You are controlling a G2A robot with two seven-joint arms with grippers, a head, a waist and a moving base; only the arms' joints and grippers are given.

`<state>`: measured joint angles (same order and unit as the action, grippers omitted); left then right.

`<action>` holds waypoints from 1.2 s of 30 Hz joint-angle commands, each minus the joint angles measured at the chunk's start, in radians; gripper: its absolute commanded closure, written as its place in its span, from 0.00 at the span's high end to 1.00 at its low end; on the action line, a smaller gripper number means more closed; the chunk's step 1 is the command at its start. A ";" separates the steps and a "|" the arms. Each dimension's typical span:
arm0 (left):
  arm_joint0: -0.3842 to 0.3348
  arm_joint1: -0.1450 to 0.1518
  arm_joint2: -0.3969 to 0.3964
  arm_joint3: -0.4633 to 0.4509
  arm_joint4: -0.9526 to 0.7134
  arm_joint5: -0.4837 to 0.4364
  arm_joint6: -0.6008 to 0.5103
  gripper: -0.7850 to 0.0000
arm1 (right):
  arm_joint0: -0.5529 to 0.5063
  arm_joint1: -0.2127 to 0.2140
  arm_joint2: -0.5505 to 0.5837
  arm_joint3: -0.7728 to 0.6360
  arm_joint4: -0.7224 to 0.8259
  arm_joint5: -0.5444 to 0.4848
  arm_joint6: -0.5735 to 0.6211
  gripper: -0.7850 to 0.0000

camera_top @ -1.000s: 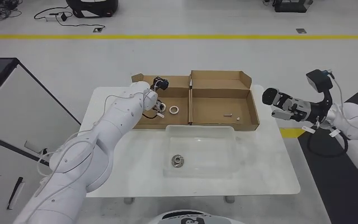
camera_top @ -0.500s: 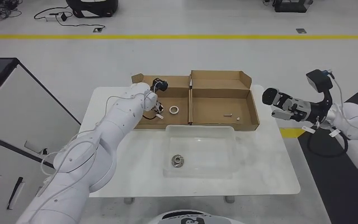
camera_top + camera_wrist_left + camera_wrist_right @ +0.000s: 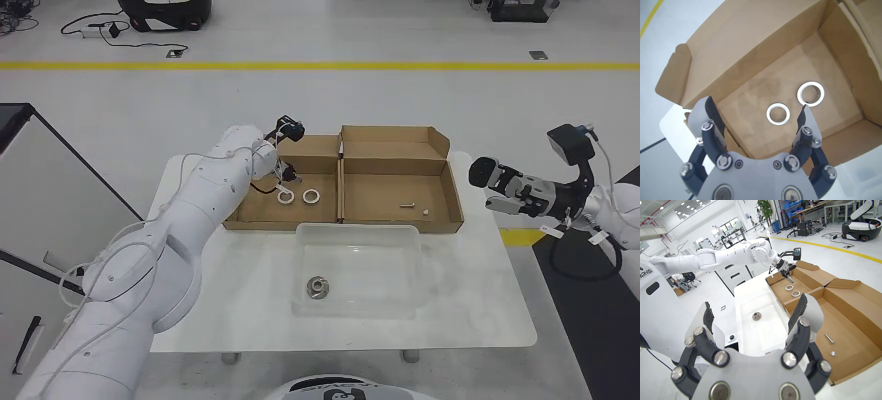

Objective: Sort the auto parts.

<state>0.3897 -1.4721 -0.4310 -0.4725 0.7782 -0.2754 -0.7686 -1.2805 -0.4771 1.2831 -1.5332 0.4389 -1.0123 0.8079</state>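
Note:
Two silver rings (image 3: 778, 113) (image 3: 810, 92) lie flat side by side on the floor of the left cardboard box (image 3: 262, 210). My left gripper (image 3: 756, 105) hangs open and empty above them, near the box's back wall (image 3: 287, 172). The right cardboard box (image 3: 445, 190) holds a bolt (image 3: 829, 339) and a small nut (image 3: 832, 353). A flanged metal hub (image 3: 318, 287) sits in the clear plastic tray (image 3: 400, 300). My right gripper (image 3: 755, 301) is open and empty, in the air just past the table's right edge (image 3: 488, 188).
The two boxes stand side by side along the back of the white table (image 3: 200, 310), with the clear tray right in front of them. Bare table lies left and right of the tray. The boxes' raised flaps (image 3: 390, 135) stand at the back.
My left gripper has risen from the left box's floor towards its back wall, and a second ring now lies in the open where it was. The right arm has not moved.

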 commanded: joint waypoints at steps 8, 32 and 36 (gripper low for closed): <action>0.000 0.000 0.000 0.001 -0.001 0.004 0.000 1.00 | 0.000 0.000 0.000 0.000 0.000 0.000 0.000 1.00; 0.123 0.167 -0.185 -0.726 0.090 -0.194 -0.322 1.00 | 0.000 0.000 0.000 0.000 0.000 0.000 0.000 1.00; 0.169 0.196 -0.223 -0.871 0.089 -0.219 -0.413 1.00 | 0.000 0.000 0.000 0.000 0.000 0.000 0.000 1.00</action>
<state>0.5462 -1.2828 -0.6466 -1.2974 0.8641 -0.4893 -1.1541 -1.2805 -0.4771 1.2831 -1.5332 0.4389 -1.0123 0.8079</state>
